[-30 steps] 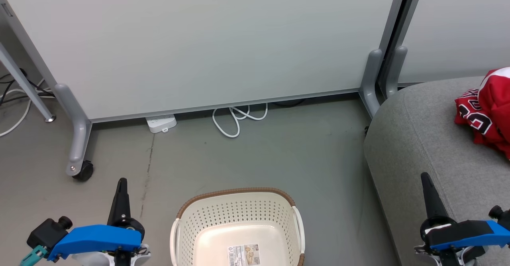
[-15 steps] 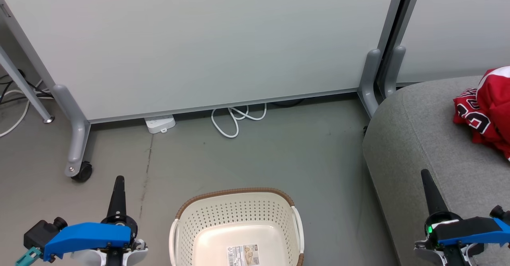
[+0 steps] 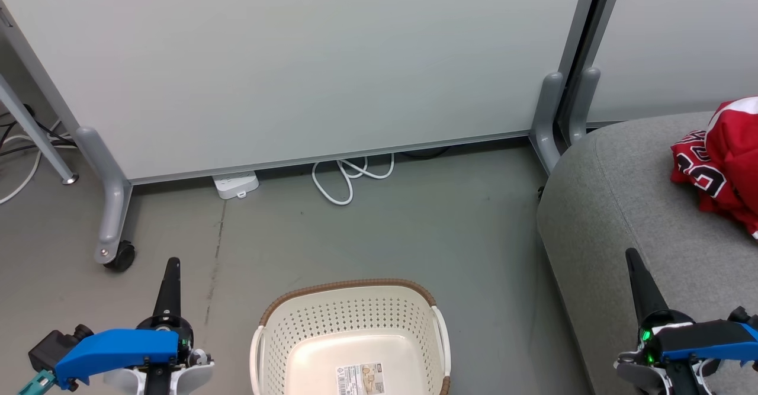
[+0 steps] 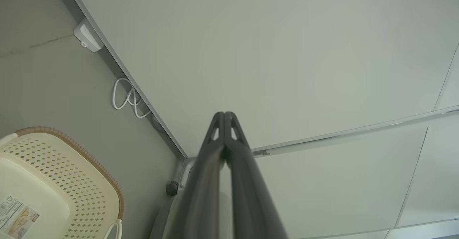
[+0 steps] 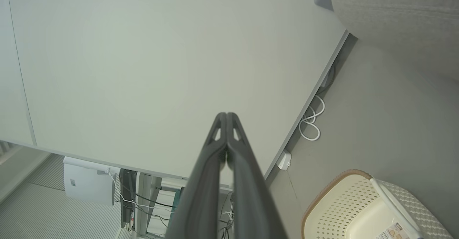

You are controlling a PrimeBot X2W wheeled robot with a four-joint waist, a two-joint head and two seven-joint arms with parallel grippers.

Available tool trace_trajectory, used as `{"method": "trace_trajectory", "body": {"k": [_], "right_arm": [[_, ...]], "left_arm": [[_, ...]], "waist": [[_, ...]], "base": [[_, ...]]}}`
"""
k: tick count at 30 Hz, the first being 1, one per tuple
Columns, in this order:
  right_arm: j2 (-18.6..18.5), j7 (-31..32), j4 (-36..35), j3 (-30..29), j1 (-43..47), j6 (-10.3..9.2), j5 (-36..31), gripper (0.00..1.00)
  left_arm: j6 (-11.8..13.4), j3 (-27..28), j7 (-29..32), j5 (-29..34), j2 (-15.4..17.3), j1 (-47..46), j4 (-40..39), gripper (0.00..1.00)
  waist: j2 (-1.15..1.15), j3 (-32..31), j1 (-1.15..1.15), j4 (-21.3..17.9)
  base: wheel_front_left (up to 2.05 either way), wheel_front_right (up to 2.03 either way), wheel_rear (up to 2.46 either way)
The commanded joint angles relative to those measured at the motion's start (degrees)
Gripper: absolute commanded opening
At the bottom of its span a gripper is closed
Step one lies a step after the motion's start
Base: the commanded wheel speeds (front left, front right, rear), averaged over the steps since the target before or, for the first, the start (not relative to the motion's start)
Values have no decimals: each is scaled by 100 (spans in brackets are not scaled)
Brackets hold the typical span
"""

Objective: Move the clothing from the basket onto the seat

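Note:
The red clothing [image 3: 719, 164], with white and black numbers, lies bunched on the grey seat [image 3: 622, 205] at the right edge of the head view. The cream perforated basket [image 3: 349, 315] with a brown rim stands on the floor at bottom centre, holding nothing but a sticker on its bottom; it shows too as the basket [image 4: 71, 181] in the left wrist view and the basket [image 5: 344, 203] in the right wrist view. My left gripper [image 3: 172, 265] is shut, left of the basket. My right gripper [image 3: 630, 256] is shut above the seat's front part. Both hold nothing.
A pale partition panel [image 3: 296, 57] on grey wheeled feet [image 3: 112, 247] stands behind the basket. A white power strip [image 3: 235, 183] and a looped white cable [image 3: 349, 176] lie at its base. Cables and a metal leg [image 3: 35, 134] sit at the far left. Grey floor separates basket and seat.
Both grippers stay shut. The picture has shifted slightly leftward, so the camera has moved; the left gripper sits a little higher and further left in the view.

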Motion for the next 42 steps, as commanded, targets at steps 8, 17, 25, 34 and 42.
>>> {"method": "trace_trajectory", "body": {"k": [8,17,25,34,42], "right_arm": [[31,125,-50,-42,-143,2,474,0],[54,239,-55,-74,-153,2,913,0],[71,332,-57,-102,-172,2,1244,0],[89,416,-57,-125,-195,2,1595,0],[93,452,-57,-132,-193,2,1683,0]], "left_arm": [[-51,75,125,-455,0,-127,-58,0],[-61,141,240,-904,0,-153,-61,0],[-74,179,330,-1234,-1,-152,-65,0],[-82,218,418,-1588,-1,-175,-71,0],[-75,233,448,-1678,-1,-174,-70,0]], "waist": [[0,-1,0,-15],[0,-2,0,-33],[0,-3,0,-47],[0,-4,0,-64],[0,-5,0,-69]], "base": [[0,0,0],[0,0,0],[0,0,0],[0,0,0],[0,0,0]]}}
